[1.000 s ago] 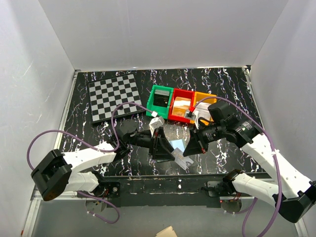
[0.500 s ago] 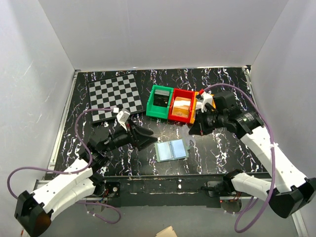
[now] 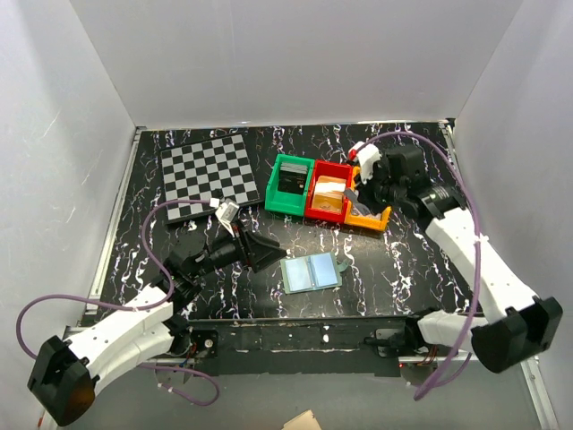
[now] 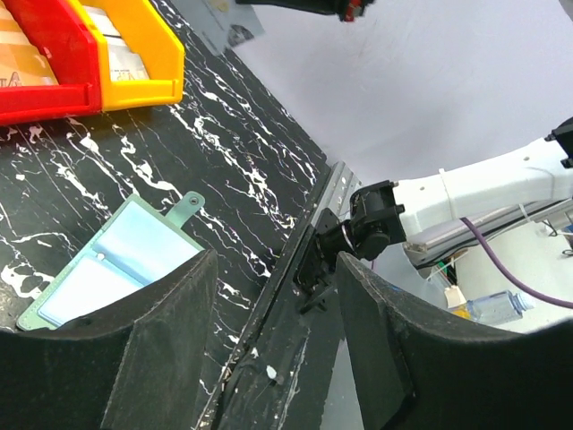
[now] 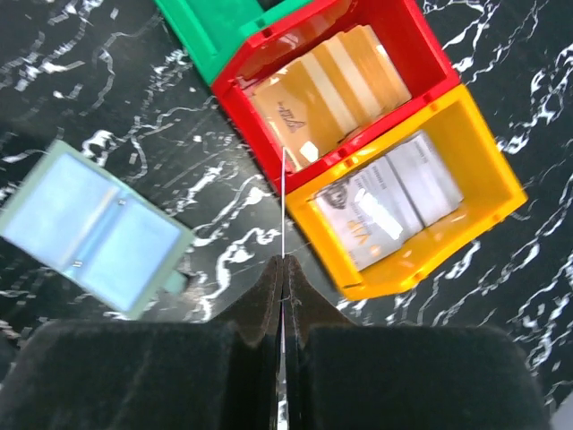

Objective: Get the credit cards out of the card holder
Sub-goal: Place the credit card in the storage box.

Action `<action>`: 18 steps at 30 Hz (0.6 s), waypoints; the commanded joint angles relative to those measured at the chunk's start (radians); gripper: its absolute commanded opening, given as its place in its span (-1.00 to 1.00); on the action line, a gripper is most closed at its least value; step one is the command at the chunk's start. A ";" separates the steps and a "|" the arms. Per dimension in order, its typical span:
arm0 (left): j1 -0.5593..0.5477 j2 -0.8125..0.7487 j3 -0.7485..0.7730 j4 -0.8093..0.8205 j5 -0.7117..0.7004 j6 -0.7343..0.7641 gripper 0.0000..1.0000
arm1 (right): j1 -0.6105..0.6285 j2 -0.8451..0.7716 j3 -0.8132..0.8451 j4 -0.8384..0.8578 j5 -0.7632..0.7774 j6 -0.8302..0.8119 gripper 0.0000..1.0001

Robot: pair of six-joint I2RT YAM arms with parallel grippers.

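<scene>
The card holder (image 3: 311,270) lies open on the table, its light blue inside up; it also shows in the left wrist view (image 4: 121,264) and the right wrist view (image 5: 89,228). My right gripper (image 3: 356,193) is shut on a thin credit card (image 5: 285,202), seen edge-on, and holds it above the line where the red bin (image 5: 260,134) meets the yellow bin (image 5: 488,175). My left gripper (image 3: 271,252) is open and empty, just left of the holder and apart from it.
A green bin (image 3: 288,184), the red bin (image 3: 328,199) with an orange card and the yellow bin (image 3: 369,218) with a grey card stand in a row behind the holder. A checkerboard (image 3: 208,172) lies at the back left. The table's near edge rail (image 4: 295,269) shows between my left fingers in the left wrist view.
My right gripper has lifted away from the holder with a card and moved back over the bins. My left gripper has let go of the card and drawn back left. The holder now lies flat.
</scene>
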 commanded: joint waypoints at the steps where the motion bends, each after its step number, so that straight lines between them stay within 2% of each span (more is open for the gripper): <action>1: 0.002 0.017 -0.005 0.067 0.045 -0.034 0.09 | -0.106 0.094 0.051 -0.003 -0.202 -0.278 -0.97; 5: 0.002 0.017 -0.011 0.059 0.041 -0.027 0.10 | -0.210 0.123 0.004 -0.003 -0.390 -0.342 -0.97; 7: 0.001 0.026 -0.015 0.070 0.036 -0.030 0.09 | -0.247 0.105 -0.055 0.049 -0.454 -0.371 -0.97; 9: 0.001 0.046 -0.025 0.086 0.035 -0.044 0.09 | -0.278 0.102 -0.078 0.065 -0.446 -0.412 -0.97; 13: 0.002 0.106 -0.061 0.145 0.057 -0.083 0.08 | -0.316 0.203 0.008 -0.090 -0.463 -0.543 -0.97; 18: 0.001 0.112 -0.078 0.139 0.071 -0.084 0.06 | -0.328 0.270 0.026 -0.090 -0.429 -0.609 -0.97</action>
